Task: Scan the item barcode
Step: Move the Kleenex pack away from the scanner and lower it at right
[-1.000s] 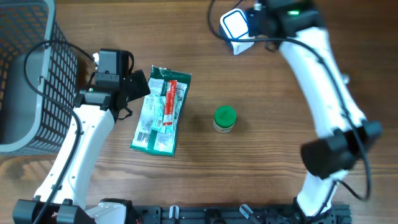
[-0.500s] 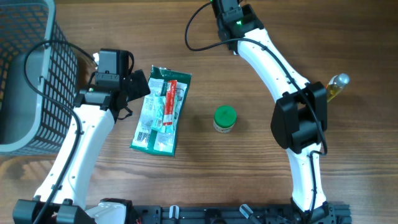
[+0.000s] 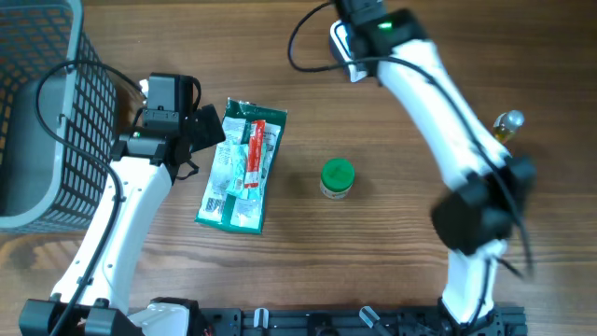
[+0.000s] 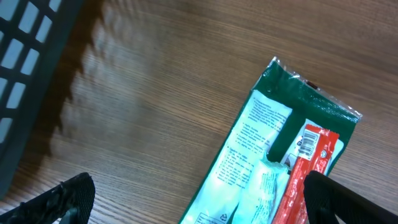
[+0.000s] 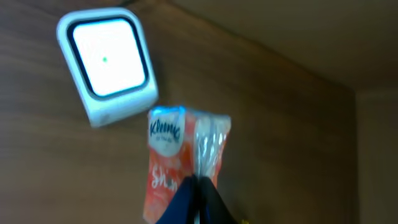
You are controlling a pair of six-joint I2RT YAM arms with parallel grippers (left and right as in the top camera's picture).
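Two arms work over a wooden desk [image 3: 392,243]. The right arm [image 3: 438,93] reaches to about 12 o'clock on the desk. There its jaws are closed on the lower end of an orange and white Kleenex tissue pack [image 5: 183,165], held upright in the wrist view. A white barcode scanner [image 5: 109,62] with a lit window sits at about 11 o'clock from the pack. The pack's top edge lies just beside the scanner's lower corner, and I cannot tell whether the two touch. From above, only part of the scanner [image 3: 342,45] peeks out beside the arm, and the pack is hidden.

The left arm [image 3: 121,205] rests at 9 o'clock on the desk with its jaws spread wide and holding nothing. One dark fingertip [image 4: 65,199] shows low at the left of its wrist view, and the other sits low at the right. A green snack packet [image 3: 241,166] with a red strip lies flat at 3 o'clock from those jaws, just beside them. A small jar with a green lid [image 3: 338,177] stands near the middle of the desk, at 3 o'clock from the packet and apart from it. A grey plastic basket [image 3: 56,103] sits at the 10 o'clock corner. A small bottle of yellow liquid [image 3: 506,126] stands at the 3 o'clock edge.
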